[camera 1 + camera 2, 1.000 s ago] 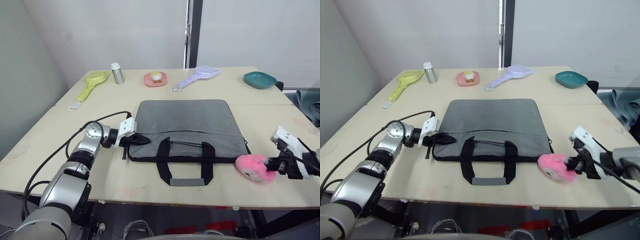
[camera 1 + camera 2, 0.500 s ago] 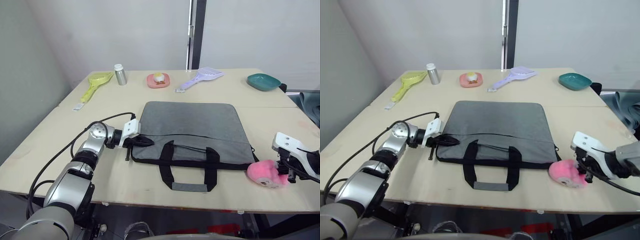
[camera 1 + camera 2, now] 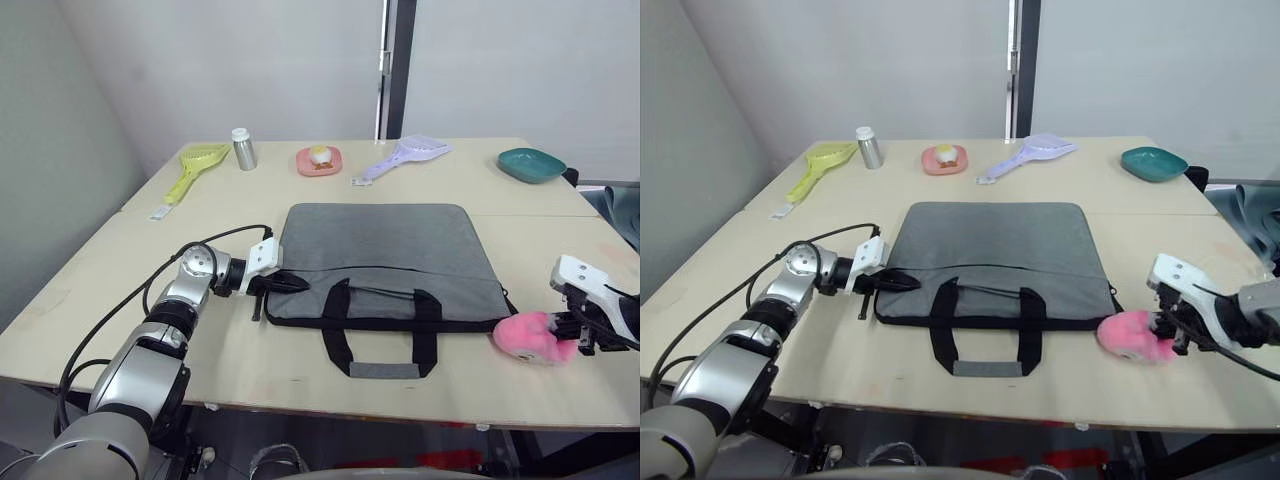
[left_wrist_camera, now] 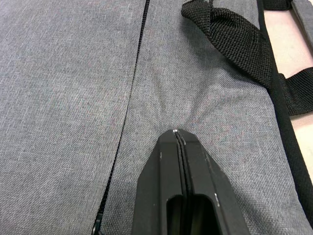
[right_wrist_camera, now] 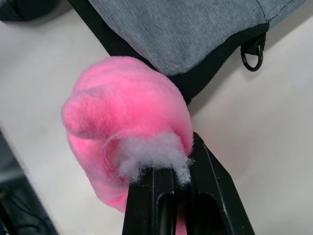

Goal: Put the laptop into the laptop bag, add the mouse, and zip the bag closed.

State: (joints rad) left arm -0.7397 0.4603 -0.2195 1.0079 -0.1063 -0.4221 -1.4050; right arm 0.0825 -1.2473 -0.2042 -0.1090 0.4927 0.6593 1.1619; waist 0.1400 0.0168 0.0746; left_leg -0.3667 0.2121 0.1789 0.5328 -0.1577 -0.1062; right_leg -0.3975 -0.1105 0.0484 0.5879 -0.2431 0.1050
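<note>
The laptop bag [image 3: 390, 265] lies flat mid-table, handles toward the robot. The left gripper [image 3: 287, 283] has its fingers pressed together, resting on the grey fabric at the bag's left end beside the zipper. If it pulls from there, I'd expect the cloth to bunch or the whole bag to slide. The right gripper [image 3: 577, 327] is pinching the fluffy pink toy [image 3: 533, 338], which touches the bag's right corner; dragging it could nudge the bag. Since a second ago, the toy and right gripper have shifted slightly outward, while the left gripper stays closed.
</note>
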